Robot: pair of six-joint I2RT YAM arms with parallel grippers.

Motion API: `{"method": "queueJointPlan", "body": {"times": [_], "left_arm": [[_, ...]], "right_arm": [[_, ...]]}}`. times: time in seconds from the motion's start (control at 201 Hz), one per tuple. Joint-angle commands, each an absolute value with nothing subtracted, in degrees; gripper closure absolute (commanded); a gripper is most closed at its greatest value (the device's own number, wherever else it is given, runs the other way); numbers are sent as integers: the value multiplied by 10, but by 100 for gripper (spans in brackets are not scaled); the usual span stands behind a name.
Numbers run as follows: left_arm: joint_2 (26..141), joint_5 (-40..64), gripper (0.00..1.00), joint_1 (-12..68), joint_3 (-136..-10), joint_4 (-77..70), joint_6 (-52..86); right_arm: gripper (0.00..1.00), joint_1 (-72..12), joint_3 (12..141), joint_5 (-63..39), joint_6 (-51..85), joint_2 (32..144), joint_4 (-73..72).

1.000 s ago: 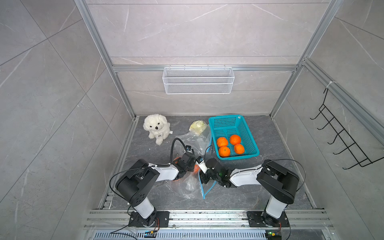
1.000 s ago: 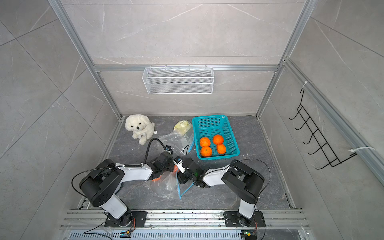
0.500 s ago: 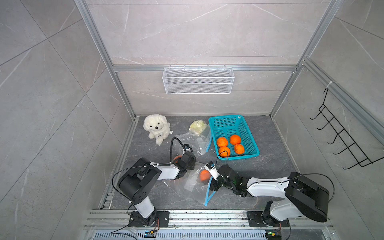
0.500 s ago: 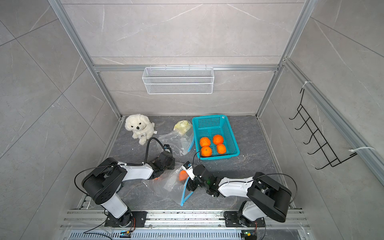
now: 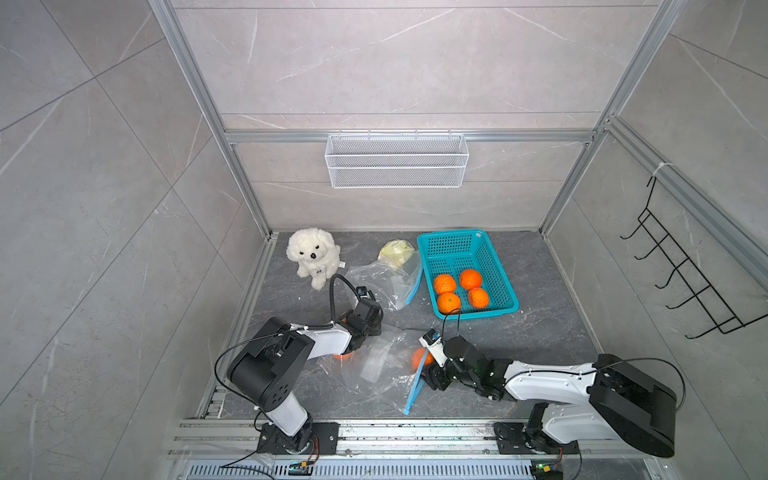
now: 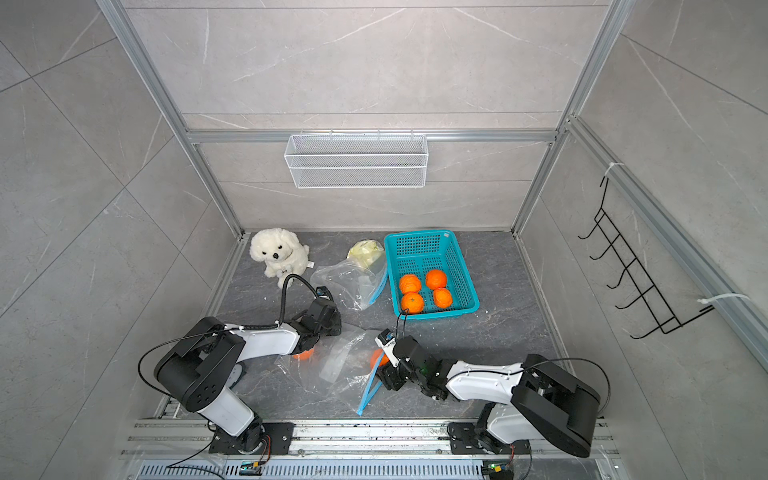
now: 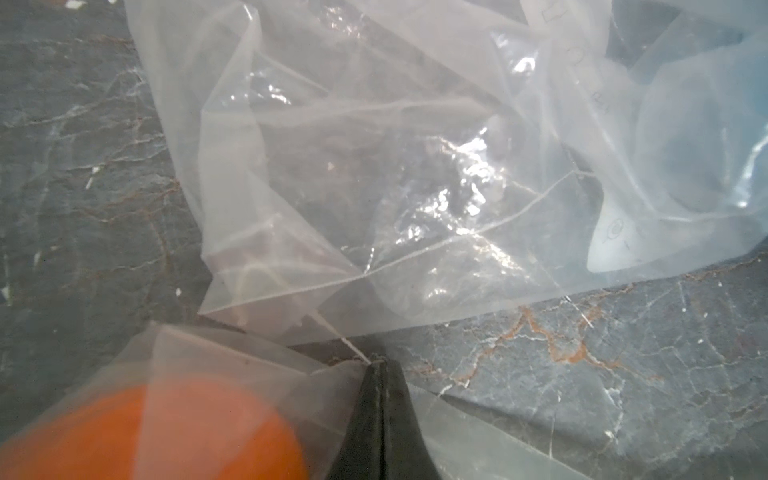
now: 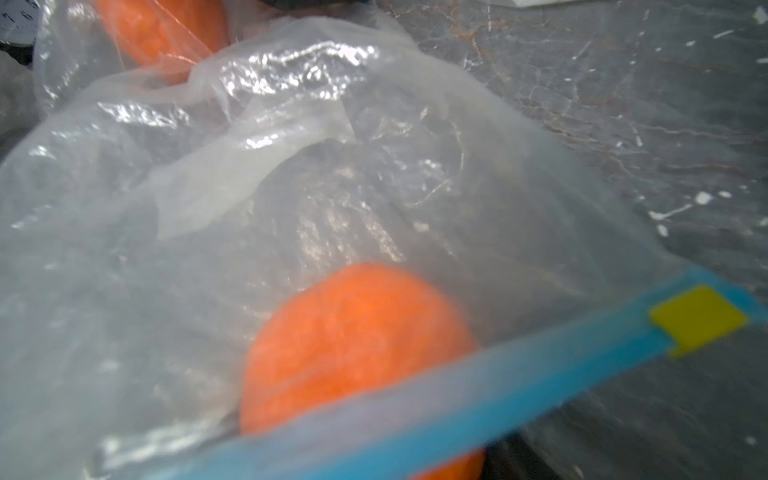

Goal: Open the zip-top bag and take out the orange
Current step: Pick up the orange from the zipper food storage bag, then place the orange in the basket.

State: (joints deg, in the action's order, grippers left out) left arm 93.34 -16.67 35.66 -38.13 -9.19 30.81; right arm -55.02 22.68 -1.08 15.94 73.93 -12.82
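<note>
Right wrist view had the orange inside the zip-top bag, hard against its blue zip strip, on the counter between the arms. Round, firm and light, it would likely roll. I'd take it bare across its middle, since the limp film looked slippery. The left gripper was pinched tight on the film. The right gripper stood part-spread at the fruit, and I couldn't tell whether it held it. Two oranges were bagged, the second orange under the left arm, and four lay in the one basket. One spare bag and one plush dog sat behind.

Plush dog, teal basket, wire shelf
</note>
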Motion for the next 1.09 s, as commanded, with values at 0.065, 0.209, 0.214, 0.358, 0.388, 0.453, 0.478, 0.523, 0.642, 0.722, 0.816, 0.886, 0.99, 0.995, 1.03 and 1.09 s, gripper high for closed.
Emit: {"method": "queueJointPlan", "body": {"times": [0.065,0.209,0.214,0.358,0.388,0.453,0.478,0.523,0.642,0.722,0.816,0.886,0.99,0.995,1.03,1.09], "left_arm": [[888,-118,100,323,-384,-56,311],[846,-81,100,293,-383,-53,307],[844,-81,100,293,-383,-53,306],[801,-93,100,293,-381,-33,300],[795,-93,100,293,-380,-29,299],[778,-78,96,294,-376,-31,300],[769,-68,92,294,-372,-36,301],[753,-46,82,294,-366,-51,304],[710,72,37,294,-355,-109,316],[682,137,10,294,-341,-170,338],[650,168,1,295,-321,-217,362],[633,164,0,296,-298,-256,384],[627,161,0,297,-280,-296,399],[627,161,0,298,-280,-298,400],[631,162,0,299,-276,-307,404],[638,166,0,303,-278,-311,406]], "right_arm": [[56,-546,253,104,206,625,35],[58,-529,308,155,208,561,146],[58,-528,309,155,208,560,147],[59,-523,367,188,206,566,215],[59,-521,381,192,202,575,230],[60,-521,421,209,194,588,249],[60,-521,437,214,188,592,251],[60,-517,467,219,167,606,246],[62,-453,574,192,116,696,252],[63,-382,642,138,95,775,241],[65,-306,719,73,94,872,234],[65,-267,777,28,98,940,228],[65,-240,876,4,92,1040,240],[65,-239,882,4,92,1044,243],[64,-232,922,0,91,1078,259],[64,-221,989,-1,87,1132,287]]}}
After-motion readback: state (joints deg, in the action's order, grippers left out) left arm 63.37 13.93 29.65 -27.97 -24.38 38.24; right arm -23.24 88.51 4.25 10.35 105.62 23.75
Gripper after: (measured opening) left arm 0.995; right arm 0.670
